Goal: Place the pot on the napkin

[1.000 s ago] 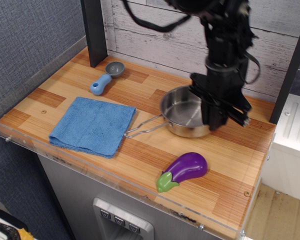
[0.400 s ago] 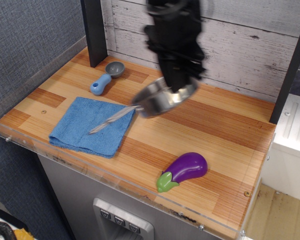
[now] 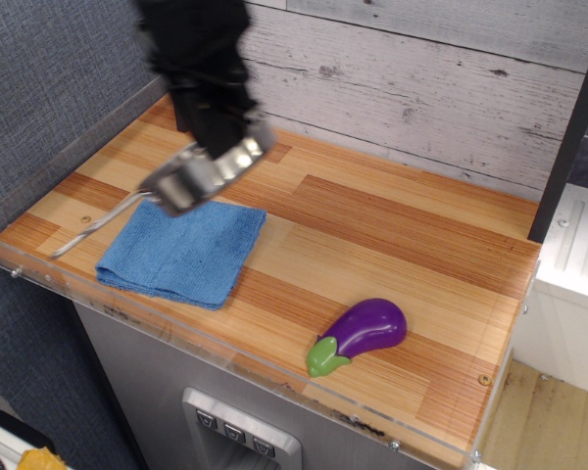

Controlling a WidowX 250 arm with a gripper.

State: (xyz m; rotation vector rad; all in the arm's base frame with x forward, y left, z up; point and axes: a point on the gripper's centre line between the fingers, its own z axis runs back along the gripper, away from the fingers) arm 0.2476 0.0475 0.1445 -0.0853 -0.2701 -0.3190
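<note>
While jaws grasp the pot (image 3: pixel 204 174) above the napkin (image 3: pixel 183 247), an eggplant (image 3: pixel 360 334) lies on the striped wooden counter (image 3: pixel 392 245).

**A wood-patterned counter against a plank wall**

The counter (image 3: pixel 372 235) has a striped surface of orange and pale brown wood tones, edged in front and at the right by a low clear plastic rim (image 3: pixel 225 357) fixed with small screws. Behind it stands a wall of weathered whitish-grey horizontal planks (image 3: pixel 421 88). A blue-grey fabric panel (image 3: pixel 49 88) closes the left side. A dark post (image 3: pixel 568 127) rises at the right edge, with a white unit (image 3: pixel 568 294) beside it and pale wooden flooring (image 3: pixel 539 421) below. The grey cabinet front (image 3: pixel 167 392) under the counter carries a light panel with 3 buttons (image 3: pixel 237 434).
</note>
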